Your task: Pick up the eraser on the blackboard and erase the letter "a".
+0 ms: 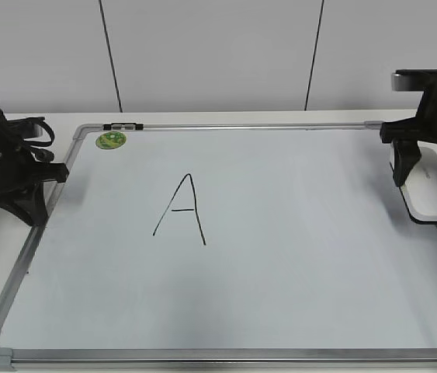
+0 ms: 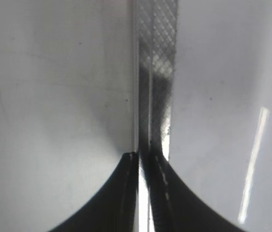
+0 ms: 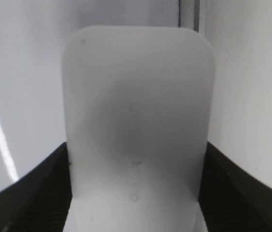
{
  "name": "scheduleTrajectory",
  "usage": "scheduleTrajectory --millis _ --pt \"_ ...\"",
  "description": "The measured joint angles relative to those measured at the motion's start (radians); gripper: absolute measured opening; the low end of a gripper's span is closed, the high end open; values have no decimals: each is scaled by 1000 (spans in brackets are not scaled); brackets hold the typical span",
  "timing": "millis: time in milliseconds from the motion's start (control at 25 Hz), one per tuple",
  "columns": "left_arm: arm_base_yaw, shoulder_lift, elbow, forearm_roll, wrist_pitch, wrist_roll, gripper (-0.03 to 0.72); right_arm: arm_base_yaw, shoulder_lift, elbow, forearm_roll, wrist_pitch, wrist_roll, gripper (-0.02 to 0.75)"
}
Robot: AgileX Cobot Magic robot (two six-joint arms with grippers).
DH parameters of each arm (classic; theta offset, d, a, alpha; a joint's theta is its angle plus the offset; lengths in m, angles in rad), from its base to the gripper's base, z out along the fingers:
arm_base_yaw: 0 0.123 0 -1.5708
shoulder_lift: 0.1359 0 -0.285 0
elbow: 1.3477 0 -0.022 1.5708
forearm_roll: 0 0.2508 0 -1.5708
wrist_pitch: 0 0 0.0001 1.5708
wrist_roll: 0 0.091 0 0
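Observation:
The blackboard (image 1: 296, 280) is a white board with a grey metal frame that lies flat on the table. The white eraser (image 1: 435, 194) is held in the air above it at the right edge. My right gripper (image 1: 429, 177) straddles the eraser, with a finger pressed against each long side. In the right wrist view the eraser (image 3: 136, 96) fills the gap between the right gripper's (image 3: 136, 147) fingers. My left gripper (image 1: 28, 210) rests shut and empty at the board's left frame (image 2: 157, 48), as the left wrist view (image 2: 144, 157) shows. No small letter "a" shows on the board.
A tall black capital "A" (image 1: 181, 210) is drawn left of the board's middle. A round green sticker (image 1: 110, 141) sits at the far left corner. A white wall stands close behind the table.

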Motion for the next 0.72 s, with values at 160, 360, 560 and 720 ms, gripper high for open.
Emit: scheduleTrajectory --millis 160,360,560,720 --pt "0 0 0 0 0 0 66 -10 6 6 20 0 -33 533" --pt "0 0 0 0 0 0 66 -10 73 3 20 0 -47 533" --pt "0 0 0 0 0 0 66 -10 120 -32 20 -2 -56 533" --pt "0 0 0 0 0 0 66 -10 141 -45 7 -4 -56 533"
